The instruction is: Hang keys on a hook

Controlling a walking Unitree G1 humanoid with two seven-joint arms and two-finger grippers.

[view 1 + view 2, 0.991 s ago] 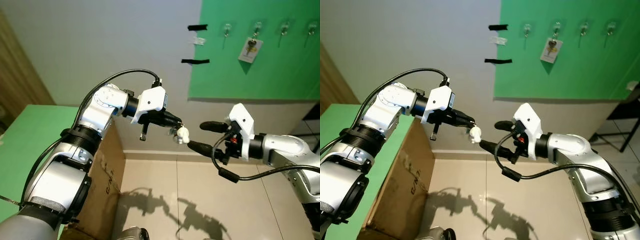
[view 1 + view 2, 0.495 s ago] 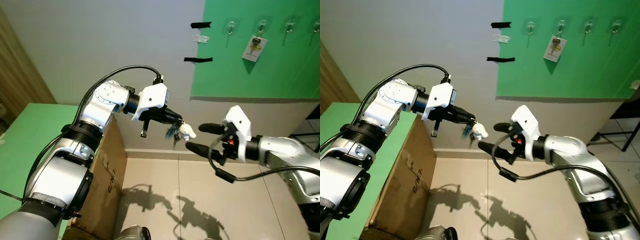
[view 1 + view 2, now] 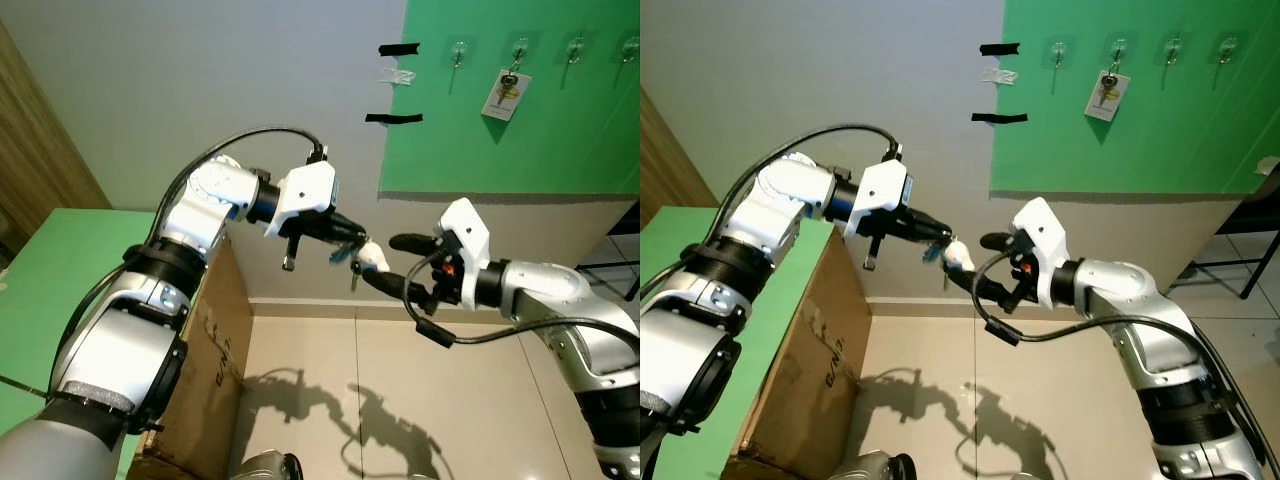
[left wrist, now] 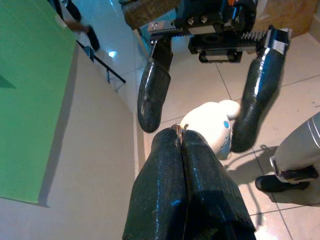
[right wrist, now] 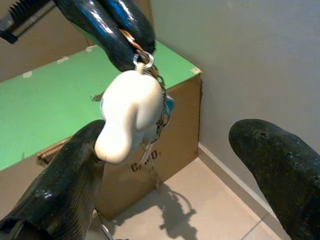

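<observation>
the left gripper [image 3: 357,240] was pressed shut on the ring of the keys [image 3: 353,268], holding them up in the air over the floor [image 3: 470,400]. a white charm [image 3: 374,262] hung from the ring, with the keys dangling just under it. the right gripper [image 3: 388,262] was spread wide, one finger on each side of the charm. its lower finger [image 5: 65,185] looked like it touched the charm, and its other finger [image 5: 280,165] was apart from it. high on the green wall [image 3: 520,130] was a row of hooks [image 3: 459,52]. a tag with a key [image 3: 503,92] hung on one hook. a box [image 3: 210,350] stood by the left arm.
</observation>
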